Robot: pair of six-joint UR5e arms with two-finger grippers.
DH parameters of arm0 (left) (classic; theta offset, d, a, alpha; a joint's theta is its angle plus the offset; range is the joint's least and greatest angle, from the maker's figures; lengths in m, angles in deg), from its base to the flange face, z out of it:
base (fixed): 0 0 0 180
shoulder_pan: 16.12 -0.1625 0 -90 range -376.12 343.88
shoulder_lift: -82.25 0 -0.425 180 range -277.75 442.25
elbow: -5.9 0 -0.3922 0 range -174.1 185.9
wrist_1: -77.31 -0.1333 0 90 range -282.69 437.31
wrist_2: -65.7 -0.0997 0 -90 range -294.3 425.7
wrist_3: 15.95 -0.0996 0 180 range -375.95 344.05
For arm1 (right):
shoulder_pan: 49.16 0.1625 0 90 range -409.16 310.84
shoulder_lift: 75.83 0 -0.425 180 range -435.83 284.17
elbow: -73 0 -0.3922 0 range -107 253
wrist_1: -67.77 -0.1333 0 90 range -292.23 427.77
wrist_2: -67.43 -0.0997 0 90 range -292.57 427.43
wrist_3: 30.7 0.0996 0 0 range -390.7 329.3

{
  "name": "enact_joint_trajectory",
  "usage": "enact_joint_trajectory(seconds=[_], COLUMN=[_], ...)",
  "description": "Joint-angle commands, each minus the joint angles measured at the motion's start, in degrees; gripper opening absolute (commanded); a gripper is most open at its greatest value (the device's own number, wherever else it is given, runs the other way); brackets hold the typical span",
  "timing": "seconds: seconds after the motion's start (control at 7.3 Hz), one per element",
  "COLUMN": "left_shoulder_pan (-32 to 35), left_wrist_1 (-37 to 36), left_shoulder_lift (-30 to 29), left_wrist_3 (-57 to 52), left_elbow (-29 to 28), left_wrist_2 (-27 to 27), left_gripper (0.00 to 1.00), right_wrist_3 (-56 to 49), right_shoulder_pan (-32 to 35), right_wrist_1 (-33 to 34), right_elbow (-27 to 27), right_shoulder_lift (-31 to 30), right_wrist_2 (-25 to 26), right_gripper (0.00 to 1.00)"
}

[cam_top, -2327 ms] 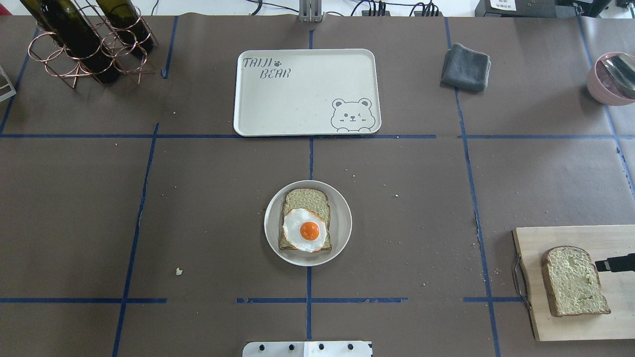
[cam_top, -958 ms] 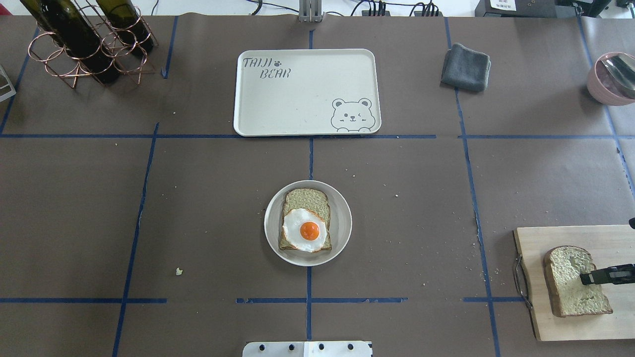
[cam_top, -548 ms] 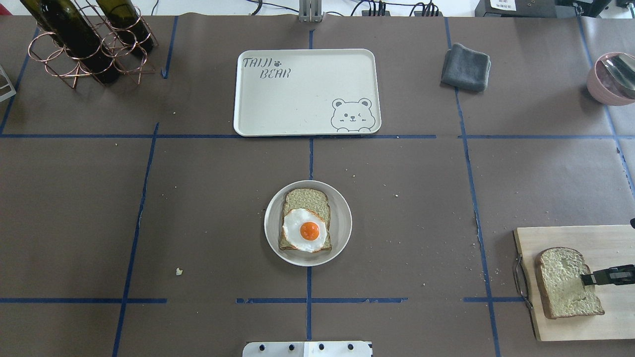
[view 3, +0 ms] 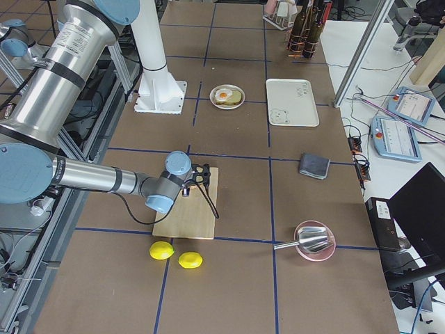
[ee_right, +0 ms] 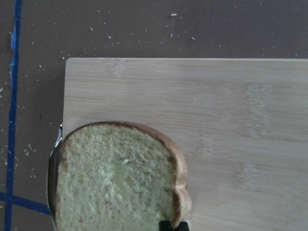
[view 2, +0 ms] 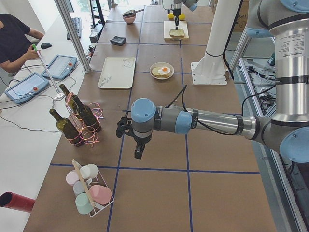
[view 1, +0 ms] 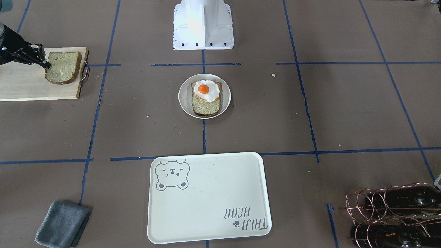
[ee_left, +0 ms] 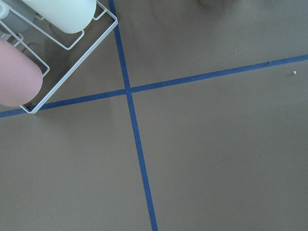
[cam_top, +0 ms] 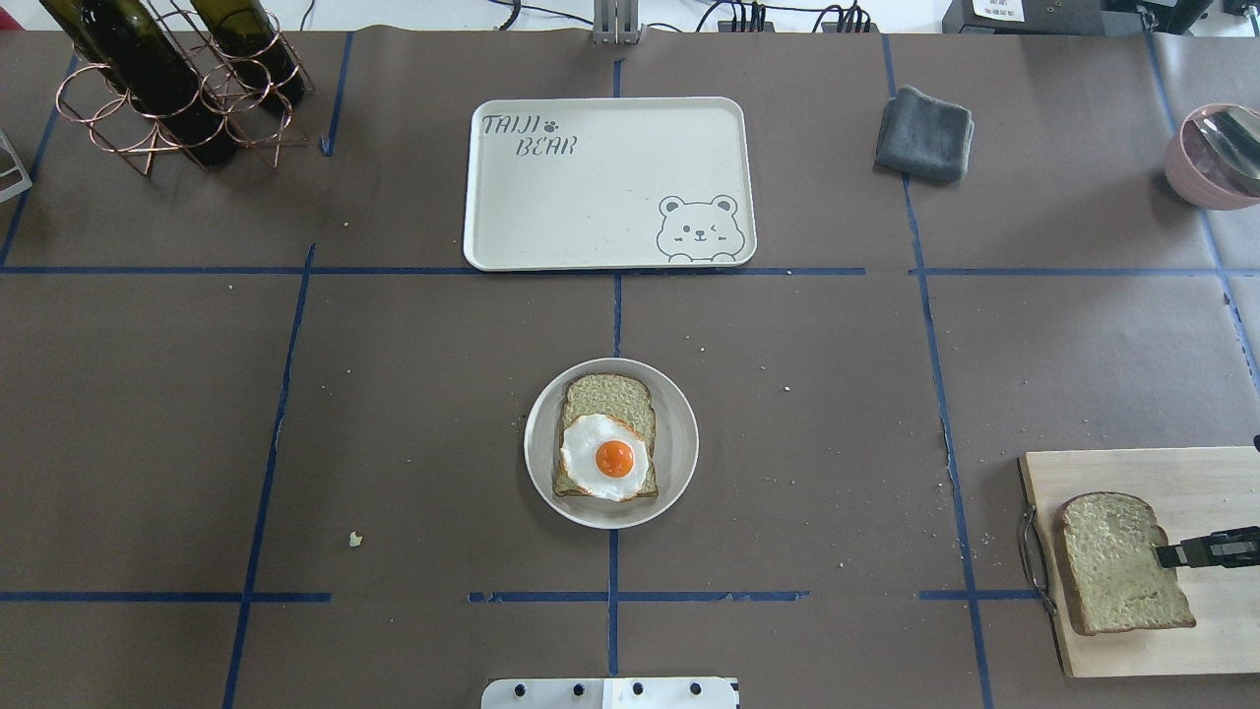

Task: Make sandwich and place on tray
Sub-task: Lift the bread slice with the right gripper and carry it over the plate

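A bread slice (cam_top: 610,394) with a fried egg (cam_top: 605,458) on top lies on a small round white plate (cam_top: 679,433) at the table's middle; it also shows in the front view (view 1: 206,105). A second bread slice (cam_top: 1112,561) lies on the wooden cutting board (cam_top: 1132,468) at the right. My right gripper (cam_top: 1166,554) is shut on this slice's right edge; the wrist view shows the fingertips (ee_right: 166,225) at the crust of the slice (ee_right: 115,178). The cream tray (cam_top: 591,187) is empty. My left gripper (view 2: 137,145) hangs over bare table far left; I cannot tell its state.
A grey cloth (cam_top: 923,133) and a pink bowl (cam_top: 1206,158) lie at the far right. A copper rack of wine bottles (cam_top: 177,89) stands far left. Two lemons (view 3: 161,250) lie near the board. A wire rack of cups (ee_left: 48,48) is near the left gripper.
The right gripper came down onto the second slice's right edge and closed on it. The slice has shifted a little left on the board and turned slightly. The plate and tray have not moved.
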Motion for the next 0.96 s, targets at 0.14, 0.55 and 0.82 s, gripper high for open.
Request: enact_joint_trajectory(seconds=[0.14,0.55,0.82], left_shoulder_pan=[0.0,0.0,0.0], left_wrist_1=[0.0,0.0,0.0], left_shoulder_lift=[0.01,0.01,0.01], left_wrist_3=[0.0,0.0,-0.09], left_elbow=[-0.09,-0.26,-0.26], left_wrist_2=[0.04,0.04,0.04], left_gripper=[1.0,1.0,1.0], right_wrist_3=[-0.07,1.94,17.34], right_shoulder_pan=[8.87,10.93,10.41], right_wrist_1=[-0.66,0.21,4.58], right_elbow=[-3.03,-2.25,-0.59], right_shoulder_lift=[0.83,10.12,27.71], right_wrist_2=[-8.79,-13.03,-13.05], right_gripper=[0.0,0.0,0.0])
